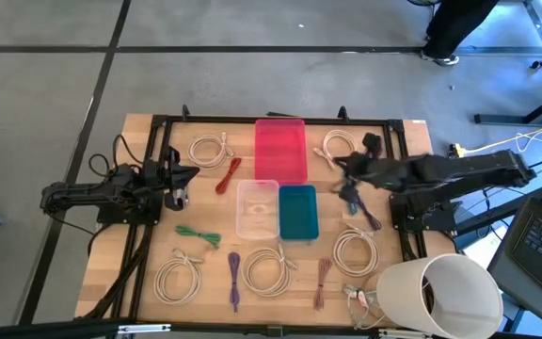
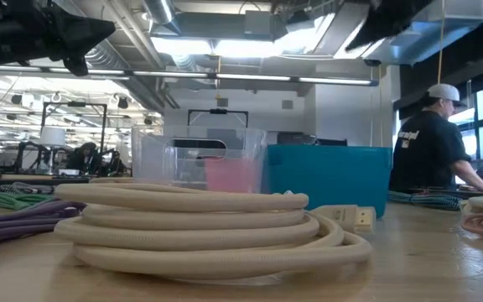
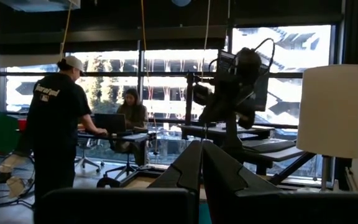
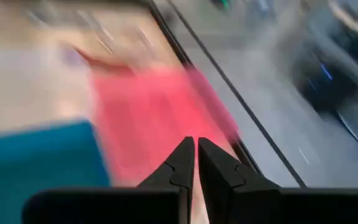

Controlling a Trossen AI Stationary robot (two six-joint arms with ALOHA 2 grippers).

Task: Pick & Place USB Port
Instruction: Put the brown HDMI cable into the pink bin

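While the left claw (image 1: 184, 185) sits shut and empty at the table's (image 1: 111, 254) left edge, right claw (image 1: 339, 166) hovers near the pink rectangular plastic bin (image 1: 280, 148), fingers nearly together, gripping nothing visible.

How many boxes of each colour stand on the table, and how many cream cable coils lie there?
Pink box: 1
Clear box: 1
Teal box: 1
Cream cable coils: 5
Total: 8
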